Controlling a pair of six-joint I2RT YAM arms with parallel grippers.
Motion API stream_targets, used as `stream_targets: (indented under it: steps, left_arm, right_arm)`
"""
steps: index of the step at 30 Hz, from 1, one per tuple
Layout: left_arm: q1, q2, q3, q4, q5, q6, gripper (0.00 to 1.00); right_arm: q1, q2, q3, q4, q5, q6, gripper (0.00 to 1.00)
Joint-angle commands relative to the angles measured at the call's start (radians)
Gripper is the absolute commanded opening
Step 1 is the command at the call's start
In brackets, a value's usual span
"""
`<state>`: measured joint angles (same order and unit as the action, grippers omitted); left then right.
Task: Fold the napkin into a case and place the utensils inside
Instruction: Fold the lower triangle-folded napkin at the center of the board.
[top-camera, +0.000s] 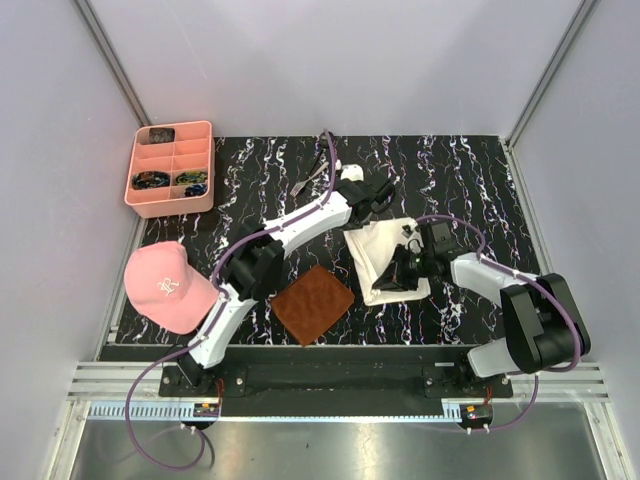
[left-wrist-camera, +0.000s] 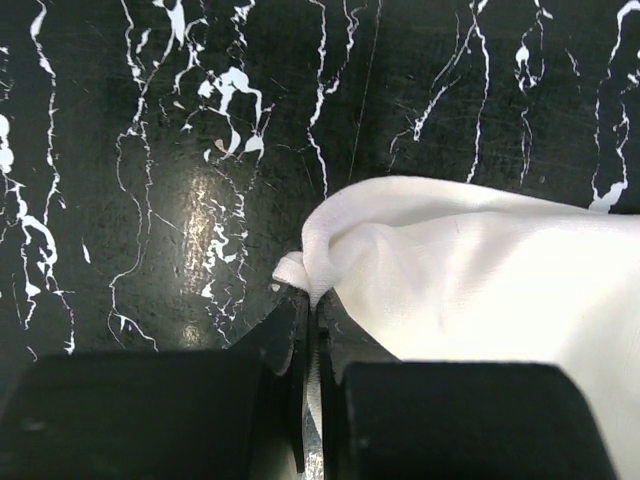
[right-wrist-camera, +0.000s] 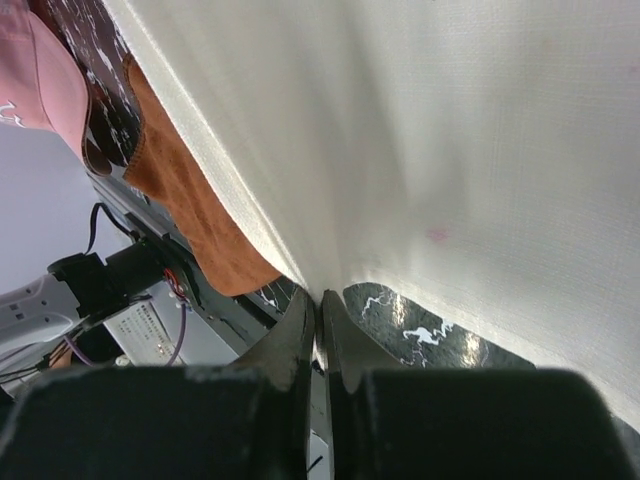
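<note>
Pinching napkin (left-wrist-camera: 470, 290) corner, left jaws closed; right jaws closed on napkin edge; cap (top-camera: 165, 288) logo unreadable

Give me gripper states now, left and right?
Left gripper: closed, pinching a corner of the napkin.
Right gripper: closed on the napkin's edge.

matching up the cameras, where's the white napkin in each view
Top external: napkin lies just right of centre, up and right of the brown mat.
Left wrist: napkin fills the lower right.
Right wrist: napkin spans the top and right.
Shared landmark: black marbled tabletop.
</note>
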<state>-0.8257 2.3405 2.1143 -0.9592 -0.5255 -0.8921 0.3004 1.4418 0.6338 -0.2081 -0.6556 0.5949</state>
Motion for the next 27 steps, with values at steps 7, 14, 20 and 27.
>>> stream_targets:
  steps: [7,14,20,27]
  left_arm:
    - [0.022,-0.060,0.016,0.051,-0.116,0.015,0.00]
    - [0.019,-0.053,0.015,0.060,-0.154,0.012,0.00]
    - [0.004,-0.053,0.007,0.079,-0.136,0.004,0.00]
    - [-0.003,-0.076,-0.016,0.092,-0.136,-0.013,0.00]
  right_arm:
    - [-0.027,-0.004,0.086,-0.108,-0.039,-0.026,0.00]
    - [-0.027,-0.005,-0.054,-0.076,-0.015,-0.006,0.01]
    - [-0.035,0.054,0.053,-0.083,-0.024,-0.020,0.19]
    - [-0.066,0.123,0.153,-0.094,-0.099,-0.029,0.48]
